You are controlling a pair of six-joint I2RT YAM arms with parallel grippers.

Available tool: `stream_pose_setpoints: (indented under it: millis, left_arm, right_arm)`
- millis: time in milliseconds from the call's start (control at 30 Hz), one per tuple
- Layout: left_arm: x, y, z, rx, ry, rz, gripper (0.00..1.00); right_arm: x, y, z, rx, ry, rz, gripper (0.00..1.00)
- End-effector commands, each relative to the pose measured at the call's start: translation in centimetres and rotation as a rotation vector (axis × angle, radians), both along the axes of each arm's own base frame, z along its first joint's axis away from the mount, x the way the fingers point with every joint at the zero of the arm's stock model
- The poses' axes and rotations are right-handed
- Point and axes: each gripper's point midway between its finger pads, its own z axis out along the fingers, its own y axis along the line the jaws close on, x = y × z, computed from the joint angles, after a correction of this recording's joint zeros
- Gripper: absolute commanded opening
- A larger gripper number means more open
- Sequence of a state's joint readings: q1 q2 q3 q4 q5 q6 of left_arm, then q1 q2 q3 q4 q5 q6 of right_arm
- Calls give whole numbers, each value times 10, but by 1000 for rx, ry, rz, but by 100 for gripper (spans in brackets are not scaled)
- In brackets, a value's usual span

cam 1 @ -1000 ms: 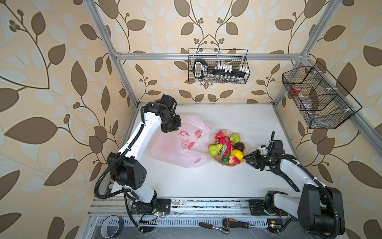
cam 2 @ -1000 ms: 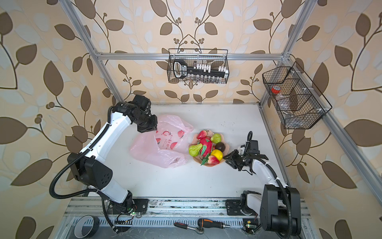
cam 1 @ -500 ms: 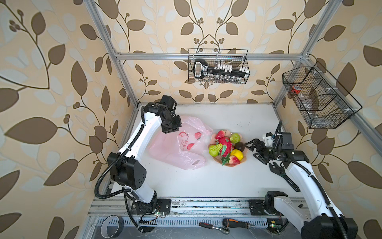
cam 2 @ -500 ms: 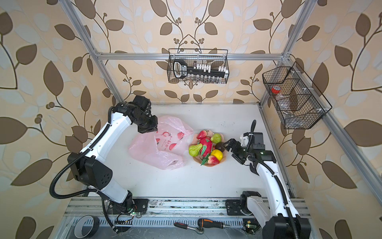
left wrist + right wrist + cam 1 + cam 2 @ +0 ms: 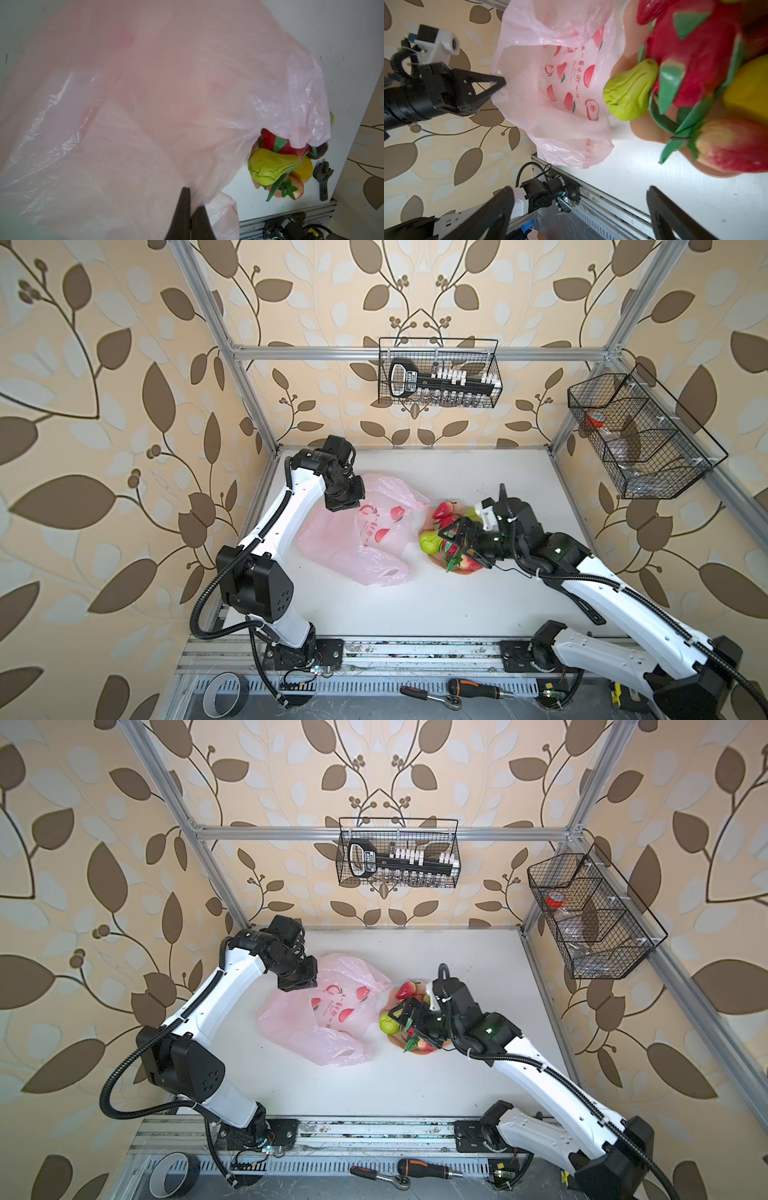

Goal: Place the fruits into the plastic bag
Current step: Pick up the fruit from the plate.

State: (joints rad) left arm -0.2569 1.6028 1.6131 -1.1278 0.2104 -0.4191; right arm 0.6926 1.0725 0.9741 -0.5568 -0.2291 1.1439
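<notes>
Several fruits (image 5: pixel 430 541) lie just below the wide-spread right pincer (image 5: pixel 463 545).

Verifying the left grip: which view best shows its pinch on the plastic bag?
Right wrist view: left gripper shut on the plastic bag rim, seen side-on. Left wrist view shows only fingertips; in both top views the wrist hides it.

Black wire basket (image 5: pixel 384 377) on rear wall; second black wire basket (image 5: pixel 665 472) on side wall. Orange-and-black-handled screwdriver (image 5: pixel 478 689), steel ratchet wrench (image 5: pixel 430 696) and black tape roll (image 5: pixel 244 693) lie along front ledge.
</notes>
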Motion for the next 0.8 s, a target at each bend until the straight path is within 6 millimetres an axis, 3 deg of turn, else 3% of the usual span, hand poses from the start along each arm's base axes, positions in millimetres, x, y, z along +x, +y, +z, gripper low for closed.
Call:
stream_pose_setpoints:
  millis: [0, 333, 767]
  left_arm:
    - [-6, -7, 17, -37, -56, -32, 0]
    - [-5, -11, 16, -62, -74, -39, 0]
    - [-6, -18, 11, -100, -71, -57, 0]
  right_arm:
    - [17, 14, 7, 10, 27, -162, 100]
    - [31, 18, -41, -61, 149, -324, 99]
    - [47, 22, -88, -107, 234, -426, 99]
